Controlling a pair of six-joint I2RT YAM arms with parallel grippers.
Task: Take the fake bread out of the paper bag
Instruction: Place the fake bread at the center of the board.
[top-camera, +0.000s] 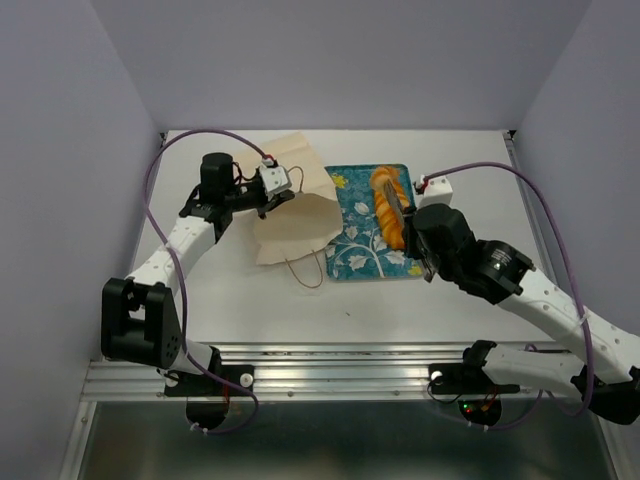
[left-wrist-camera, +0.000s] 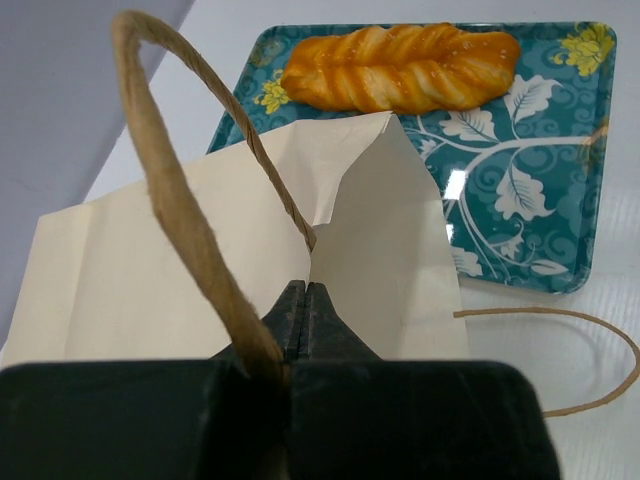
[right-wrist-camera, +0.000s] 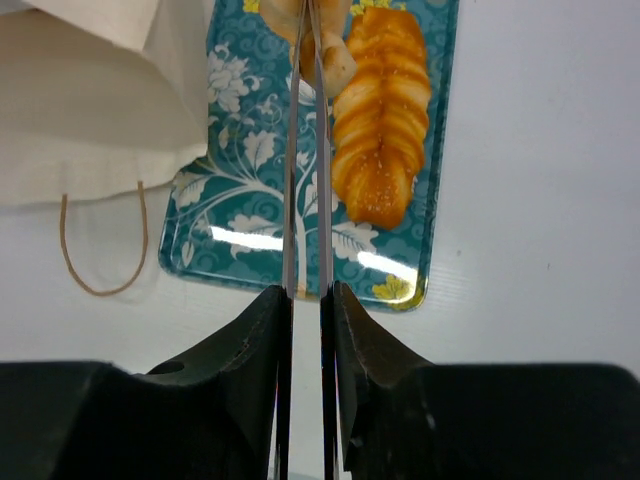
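The pale tan paper bag (top-camera: 295, 215) lies on its side, its mouth open beside the teal floral tray (top-camera: 350, 250). My left gripper (top-camera: 272, 185) is shut on the bag's top edge beside a brown loop handle (left-wrist-camera: 170, 190). The long braided loaf of fake bread (left-wrist-camera: 400, 68) lies on the tray. My right gripper (right-wrist-camera: 308, 290) is shut on a pair of thin metal tongs (right-wrist-camera: 292, 150) that reach over the tray. A shorter, paler bread piece (right-wrist-camera: 338, 62) sits at the tongs' tips, next to the loaf (right-wrist-camera: 380, 110). The bag's inside is partly hidden.
The bag's second loop handle (top-camera: 305, 270) trails on the white table in front of the bag. Purple walls close in the table at left, right and back. A metal rail runs along the near edge, where the arm bases stand.
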